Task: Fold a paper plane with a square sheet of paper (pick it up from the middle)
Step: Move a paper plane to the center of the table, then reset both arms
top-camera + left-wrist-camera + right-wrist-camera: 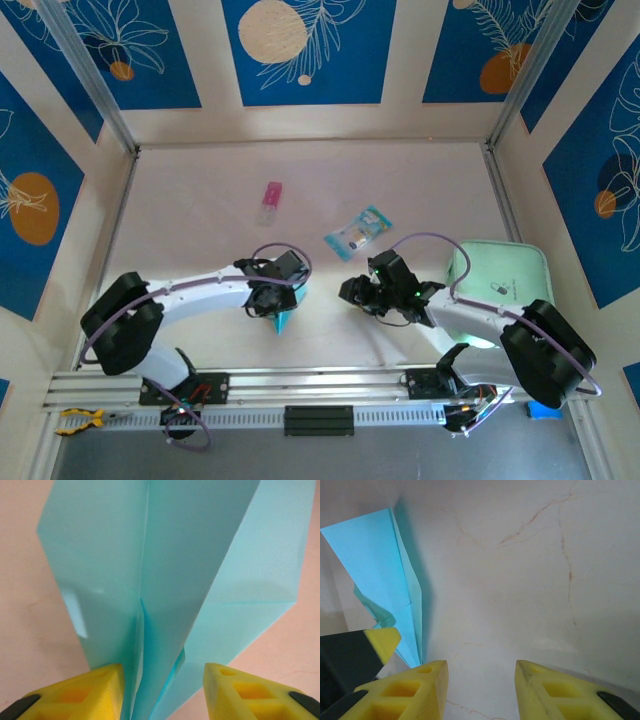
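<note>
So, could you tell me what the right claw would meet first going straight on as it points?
Probably the bare table: the right claw points at it, nothing in between. The folded blue paper sits left of that line.

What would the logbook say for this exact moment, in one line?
left gripper: astride paper plane, grip unclear | right gripper: open, empty, above table

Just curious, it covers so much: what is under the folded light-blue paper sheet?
Bare pale tabletop shows on both sides of the folded light-blue paper sheet; anything directly beneath is hidden by the paper.
</note>
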